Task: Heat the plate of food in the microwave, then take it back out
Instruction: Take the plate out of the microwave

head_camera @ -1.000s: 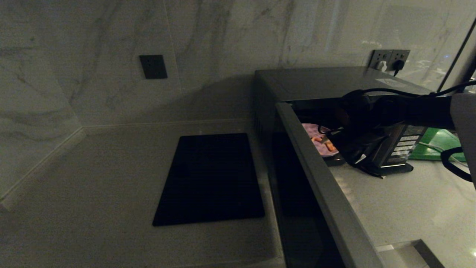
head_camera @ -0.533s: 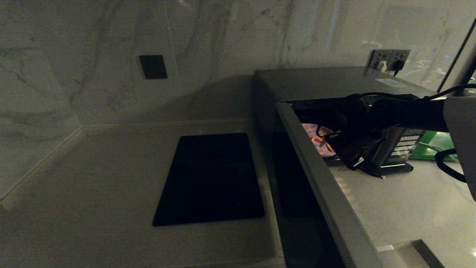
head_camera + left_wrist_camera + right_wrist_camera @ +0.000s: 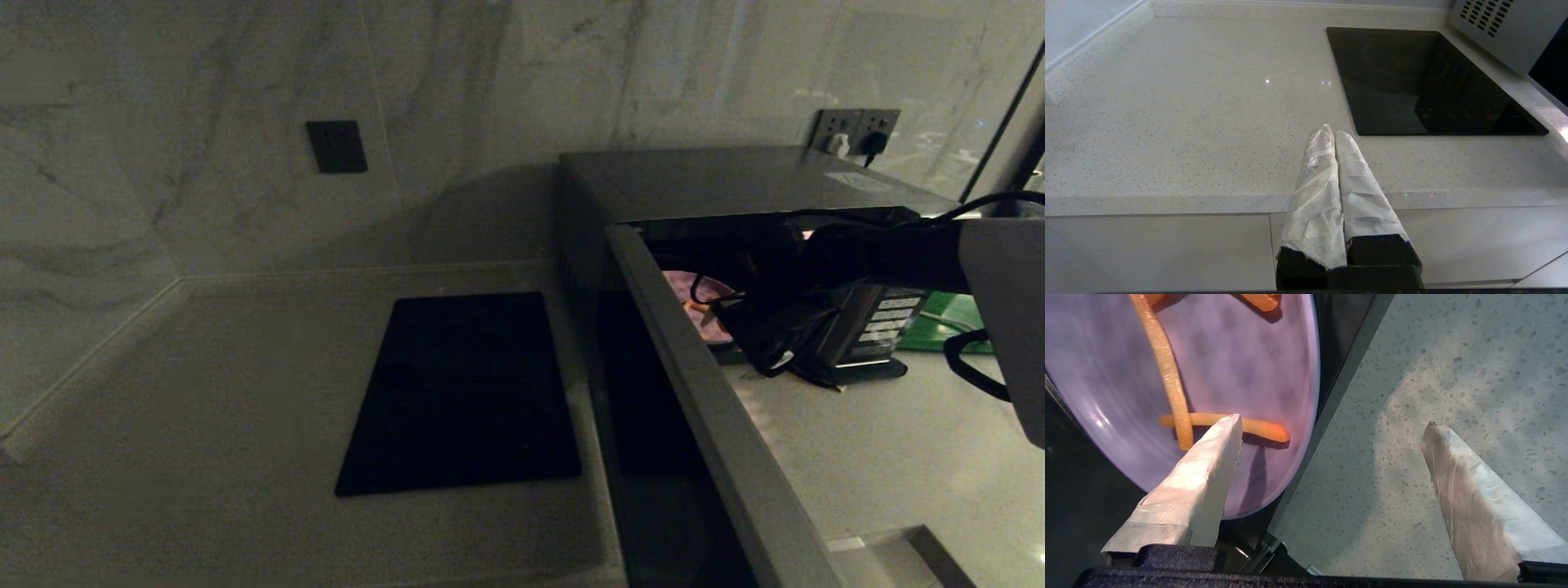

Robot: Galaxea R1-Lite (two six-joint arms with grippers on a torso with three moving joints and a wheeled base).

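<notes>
Head view: marble walls (image 3: 204, 163), speckled counter (image 3: 204, 392); right fingers (image 3: 1208, 473) spread wide, left fingers (image 3: 1327, 171) closed, empty.

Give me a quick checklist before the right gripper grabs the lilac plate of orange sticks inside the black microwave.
1. Door of the large black microwave open: ok.
2. Round lilac plate of orange-yellow food sticks within the opening: ok.
3. Right gripper open: ok, fingers wide apart.
4. Fingers straddling the plate rim: ok, one finger over the plate, the other over the speckled counter.
5. Finger clear of the food: cannot tell.
6. Left gripper parked, shut, by the flat black cooktop: ok.
</notes>
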